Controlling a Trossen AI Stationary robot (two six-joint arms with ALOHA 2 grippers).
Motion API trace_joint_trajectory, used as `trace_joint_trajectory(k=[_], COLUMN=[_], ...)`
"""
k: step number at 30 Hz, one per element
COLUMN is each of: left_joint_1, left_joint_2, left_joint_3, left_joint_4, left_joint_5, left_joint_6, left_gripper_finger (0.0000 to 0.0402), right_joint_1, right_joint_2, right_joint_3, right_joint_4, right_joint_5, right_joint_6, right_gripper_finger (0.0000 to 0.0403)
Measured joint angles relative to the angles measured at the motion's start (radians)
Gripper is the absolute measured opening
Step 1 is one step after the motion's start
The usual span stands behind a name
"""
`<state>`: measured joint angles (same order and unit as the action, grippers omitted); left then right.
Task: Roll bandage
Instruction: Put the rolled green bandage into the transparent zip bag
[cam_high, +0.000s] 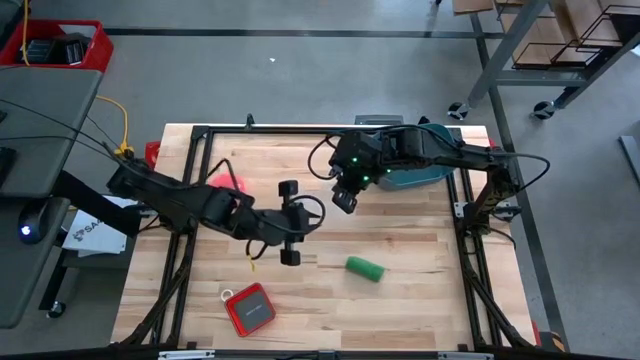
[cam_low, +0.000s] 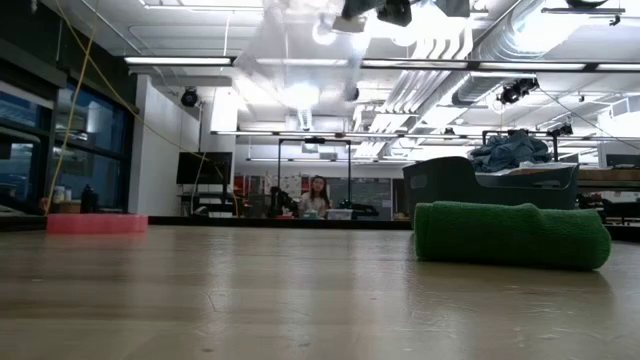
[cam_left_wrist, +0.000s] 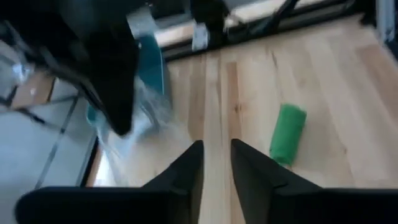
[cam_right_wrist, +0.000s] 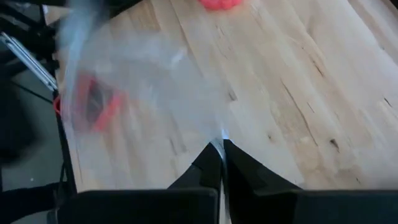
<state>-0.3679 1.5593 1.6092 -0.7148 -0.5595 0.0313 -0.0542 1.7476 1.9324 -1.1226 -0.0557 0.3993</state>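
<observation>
The bandage (cam_high: 365, 269) was shown as a short green roll lying on its side on the counter (cam_high: 420, 300), toward the near right, apart from both arms and held by neither. The left gripper (cam_high: 290, 222) was held above the middle of the counter with a narrow gap between its fingers and nothing between them; the roll (cam_left_wrist: 287, 133) was seen ahead of it and a little to one side. The right gripper (cam_high: 345, 197) was raised above the far middle, its fingers closed together on a clear plastic bag. The main risk was judged to be a push rather than a pinch: the roll was free to turn on the smooth wood, so a finger meeting its rounded side could have sent it rolling toward the near edge or loosened its outer turn. The narrow gap of the left gripper was judged too small to take the roll without wider opening. The two grippers were near each other over the centre, so a crossing reach could have brought the arms into contact. Open wood lay all around the roll; a red case (cam_high: 248, 308) lay near the front edge to its left, a pink ring (cam_high: 226, 182) at the far left, and a teal tub (cam_high: 420, 172) under the right arm at the far edge.
</observation>
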Motion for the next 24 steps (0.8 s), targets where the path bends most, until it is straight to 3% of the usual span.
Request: trace_joint_trajectory(k=[6,10,19,24], left_joint_1=[0.006,0.022,0.053,0.073], left_joint_2=[0.002,0.046,0.308,0.441], left_joint_3=[0.036,0.036,0.034,0.034], left_joint_4=[0.001,0.000,0.191,0.306], left_joint_5=[0.013,0.131,0.287,0.471], left_joint_6=[0.095,0.111,0.283,0.200], left_gripper_finger=[0.0140,0.0179,0.0244,0.0258], right_joint_1=[-0.018,-0.029,-0.091,-0.124], right_joint_2=[0.000,-0.008,-0.097,-0.164], right_joint_3=[0.000,0.000,0.000,0.000], right_joint_4=[-0.118,-0.245,-0.366,-0.372], right_joint_5=[0.027,0.092,0.112,0.113], right_joint_6=[-0.056,-0.101,-0.104,-0.066], right_gripper_finger=[0.0000,0.0000,0.0000,0.0000])
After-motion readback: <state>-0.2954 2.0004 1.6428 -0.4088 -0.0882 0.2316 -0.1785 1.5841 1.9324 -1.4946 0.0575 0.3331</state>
